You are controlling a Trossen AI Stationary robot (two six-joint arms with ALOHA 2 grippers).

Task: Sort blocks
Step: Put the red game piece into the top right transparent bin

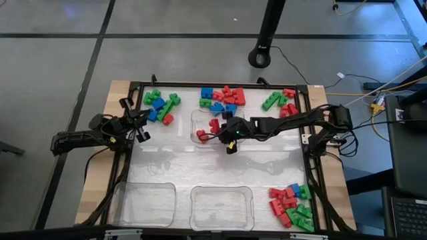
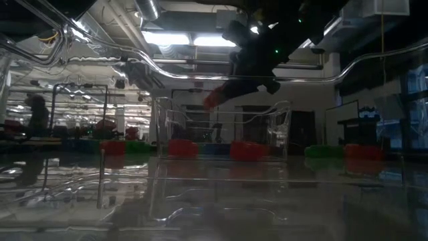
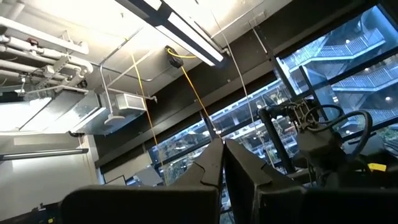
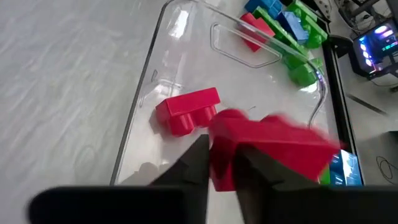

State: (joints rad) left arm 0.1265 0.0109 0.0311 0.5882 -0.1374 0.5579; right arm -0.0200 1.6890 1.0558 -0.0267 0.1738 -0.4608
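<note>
High view: right claw point(image 1: 230, 137) over the clear tray point(image 1: 195, 119) at counter's middle back.
Right claw: narrow, red block point(image 4: 267, 149) at its fingertips, blurred.
Left claw point(image 3: 222, 163): closed, empty.
Tray: red blocks point(image 1: 213, 125) inside.

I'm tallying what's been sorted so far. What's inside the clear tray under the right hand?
The clear tray holds red blocks. The right hand above it covers part of the tray, so blocks under it can't be seen from above.
</note>
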